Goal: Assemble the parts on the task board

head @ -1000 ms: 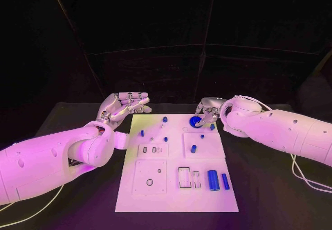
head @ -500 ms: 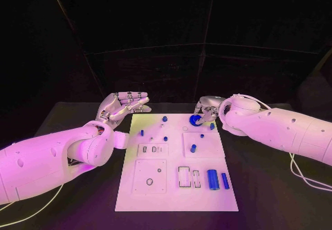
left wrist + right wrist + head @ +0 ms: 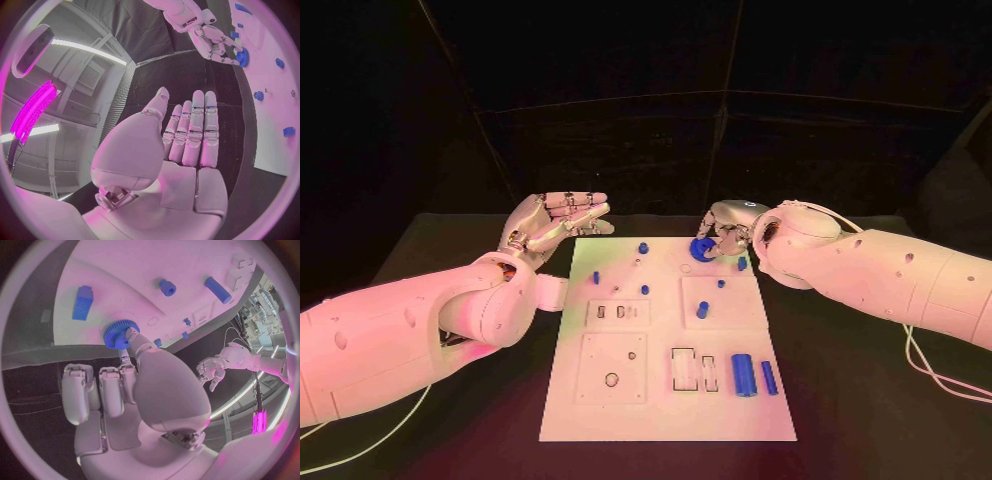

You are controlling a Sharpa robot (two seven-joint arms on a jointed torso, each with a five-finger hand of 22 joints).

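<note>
**Right hand pinches the blue gear at the board's far edge**

The white rectangular task board [image 3: 668, 340] lies in the middle of the black table [image 3: 862, 400]. At the board's far right corner the right hand [image 3: 723, 232] holds a small blue toothed gear wheel [image 3: 702, 249], pinched between the thumb and a finger; the wrist view shows the gear [image 3: 117, 334] at the fingertips, over the board's edge, while the other fingers curl in toward the palm beside it. Whether the gear touches the board cannot be told.

The left hand [image 3: 558, 221] hovers just off the board's far left corner, palm facing sideways, holding nothing, fingers stretched out side by side and the thumb set apart.

On the board's near right part lie a blue cylinder [image 3: 744, 375] and, just beside it, a thinner blue rod [image 3: 769, 378].
</note>
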